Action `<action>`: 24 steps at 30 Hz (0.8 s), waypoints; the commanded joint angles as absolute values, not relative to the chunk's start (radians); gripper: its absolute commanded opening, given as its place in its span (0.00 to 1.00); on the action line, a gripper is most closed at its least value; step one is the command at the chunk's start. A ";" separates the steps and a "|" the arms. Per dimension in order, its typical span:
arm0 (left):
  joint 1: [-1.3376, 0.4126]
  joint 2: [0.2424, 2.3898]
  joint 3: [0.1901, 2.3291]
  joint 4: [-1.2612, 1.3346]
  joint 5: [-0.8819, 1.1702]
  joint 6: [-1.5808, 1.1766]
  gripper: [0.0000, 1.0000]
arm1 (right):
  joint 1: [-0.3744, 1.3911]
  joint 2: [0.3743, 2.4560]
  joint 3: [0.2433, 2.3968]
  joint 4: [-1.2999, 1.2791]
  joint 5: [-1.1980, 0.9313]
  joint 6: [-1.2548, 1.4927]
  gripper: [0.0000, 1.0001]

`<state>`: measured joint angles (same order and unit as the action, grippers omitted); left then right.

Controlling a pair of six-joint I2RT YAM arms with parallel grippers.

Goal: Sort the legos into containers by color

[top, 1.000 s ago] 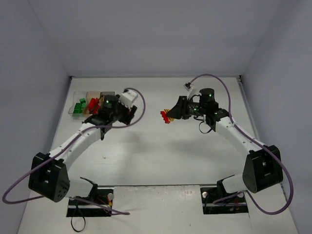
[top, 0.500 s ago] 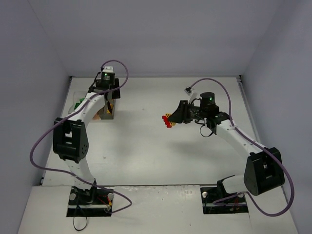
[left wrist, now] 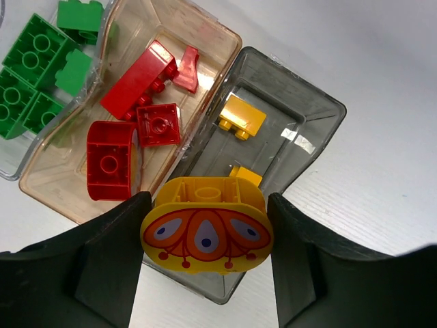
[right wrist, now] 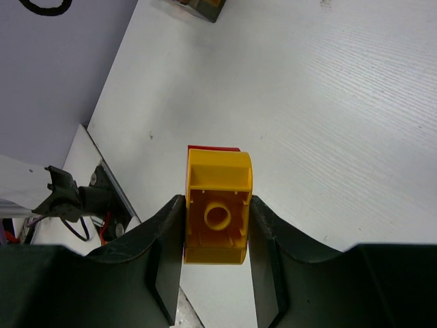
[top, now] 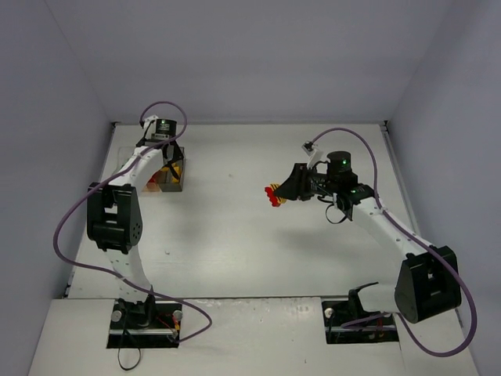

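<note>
Two loads were clamped: the left gripper point(left wrist: 206, 205) held a yellow printed brick point(left wrist: 205, 238) above the smoky grey box point(left wrist: 304, 147), best released once centred there, clear of the amber box point(left wrist: 217, 39), while the right gripper point(right wrist: 216, 208) pinched a yellow-and-red clump point(right wrist: 218, 179) over the table point(right wrist: 341, 102).

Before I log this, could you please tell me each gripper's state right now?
Left gripper: closed on the printed yellow lego.
Right gripper: closed on a yellow-and-red lego clump.
</note>
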<state>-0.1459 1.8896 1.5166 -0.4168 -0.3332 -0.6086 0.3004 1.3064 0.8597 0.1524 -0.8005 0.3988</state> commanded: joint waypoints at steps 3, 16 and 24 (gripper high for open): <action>-0.149 1.879 1.543 -0.408 -0.319 -0.683 0.54 | 0.290 1.255 0.864 0.193 -0.810 0.391 0.00; -0.149 1.855 1.520 -0.431 -0.330 -0.707 0.68 | 0.288 1.238 0.853 0.186 -0.811 0.390 0.00; -0.173 1.761 1.468 -0.384 -0.261 -0.605 0.69 | 0.287 1.235 0.873 0.184 -0.815 0.380 0.00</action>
<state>-0.1524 1.8839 1.4830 -0.4370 -0.3019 -0.6765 0.2993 1.2789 0.8413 0.1436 -0.8001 0.3939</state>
